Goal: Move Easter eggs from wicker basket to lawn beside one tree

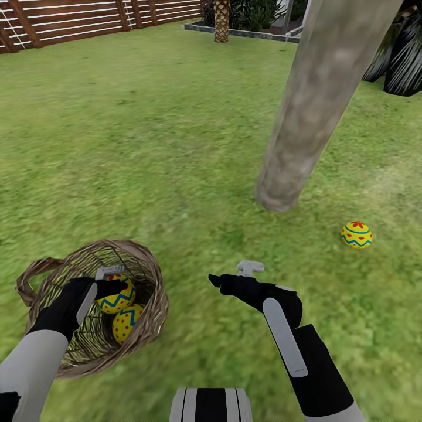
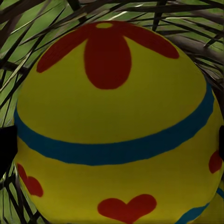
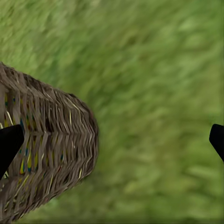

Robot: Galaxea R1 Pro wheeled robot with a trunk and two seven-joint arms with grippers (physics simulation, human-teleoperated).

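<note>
Egg in hand: one Easter egg (image 2: 114, 126) sits squarely ahead of the left gripper (image 1: 111, 281), inside the wicker basket (image 1: 146, 275); in the left wrist view it is framed by a dark fingertip at either edge, close up.
Left gripper state: fingers are spread to either side of the egg; whether they are pressing on it cannot be told.
Egg axis: the flower end is in view at the top of the egg, so the long axis is judged to run more across the fingers' pointing direction than along it.
Second basket egg: another egg (image 1: 125, 322) lies just below and nearer the robot than the first, touching or nearly touching it.
Placed egg: a third egg (image 1: 357, 234) rests on the lawn (image 1: 146, 146), ahead and right of the right gripper (image 1: 237, 278), near the foot of the tree (image 1: 305, 117).
Nearer arm: the left is at the basket; the right is held over grass beside it.
Right gripper state: fingers are spread apart, nothing between them.
Count: three eggs, two in the basket and one out; one basket; one pale trunk close by.
Coming move: a close and a lift out of the basket is judged to be next.
</note>
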